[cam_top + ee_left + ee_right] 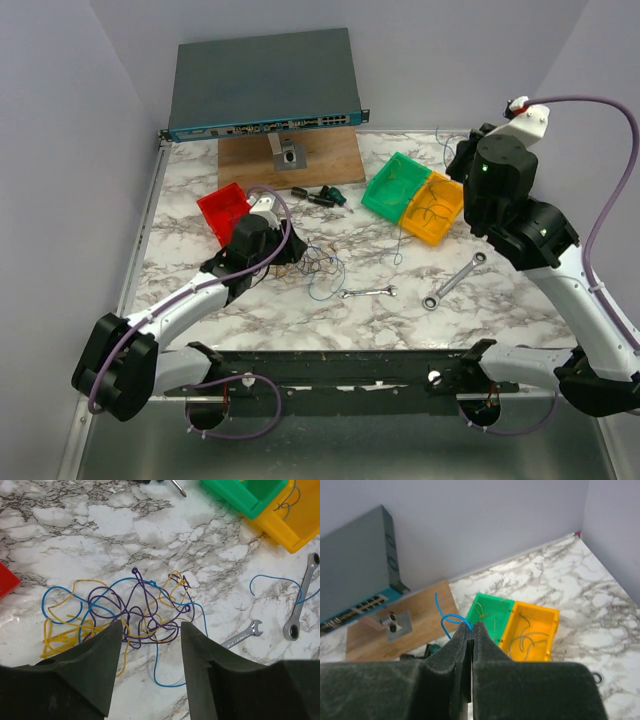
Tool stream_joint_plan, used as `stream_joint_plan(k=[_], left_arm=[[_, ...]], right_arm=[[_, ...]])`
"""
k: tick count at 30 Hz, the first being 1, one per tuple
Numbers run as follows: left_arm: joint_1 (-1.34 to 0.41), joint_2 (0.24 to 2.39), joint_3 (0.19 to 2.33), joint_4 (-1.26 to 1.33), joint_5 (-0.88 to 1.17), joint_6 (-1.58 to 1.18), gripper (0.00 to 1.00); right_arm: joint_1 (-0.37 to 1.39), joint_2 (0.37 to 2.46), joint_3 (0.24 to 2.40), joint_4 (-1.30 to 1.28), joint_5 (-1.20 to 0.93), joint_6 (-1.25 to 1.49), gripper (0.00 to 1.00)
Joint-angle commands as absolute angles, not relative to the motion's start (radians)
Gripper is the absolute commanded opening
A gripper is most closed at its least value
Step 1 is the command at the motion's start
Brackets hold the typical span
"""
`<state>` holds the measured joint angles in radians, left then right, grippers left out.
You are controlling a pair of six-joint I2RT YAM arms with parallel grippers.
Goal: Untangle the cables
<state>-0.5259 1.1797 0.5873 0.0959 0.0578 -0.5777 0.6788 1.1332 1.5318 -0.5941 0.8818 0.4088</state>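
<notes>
Currently we list: cables (135, 611), a blue, yellow and purple tangle lying on the marble tabletop (100, 530), just ahead of the left fingers (100, 665), spread apart; right fingers (487, 650), pressed together, pinching one blue strand (454, 616).

A white marble-patterned table (520, 290), veined in grey, fills the enclosure under soft, even light. Pale lilac-grey walls close it in on three sides: the left wall (60, 150) at 9 o'clock, the back wall (430, 50) at 12 o'clock and the right wall (610, 60) at 3 o'clock. A thin metal rim (140, 230) edges the tabletop along 9 o'clock. Between 11 and 12 o'clock a dark grey network switch (262, 80) sits tilted, its blue, port-lined front facing the table. Just below it a wooden board (330, 155) lies flat on the marble and carries a small grey fitting (288, 156). At 6 o'clock, past the table's near edge, lies a dull grey metal surface (330, 455).
</notes>
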Motion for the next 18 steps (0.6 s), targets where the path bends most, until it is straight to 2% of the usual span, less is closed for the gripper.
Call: stream_joint_plan(k=[1,11,18], left_arm=[[-0.534,1.137,0.563,0.139,0.058,-0.564,0.53],[-0.535,1.138,0.571,0.132,0.051,-0.561,0.54],[-0.535,1.134,0.57,0.129,0.049,-0.56,0.54]], right_arm=[[0.677,1.205,1.648,-0.525,0.904,0.323,0.01],[0.655,1.365,1.87,-0.484,0.954,0.199,0.01],[0.547,1.405,1.804,-0.444,0.922,0.193,0.01]])
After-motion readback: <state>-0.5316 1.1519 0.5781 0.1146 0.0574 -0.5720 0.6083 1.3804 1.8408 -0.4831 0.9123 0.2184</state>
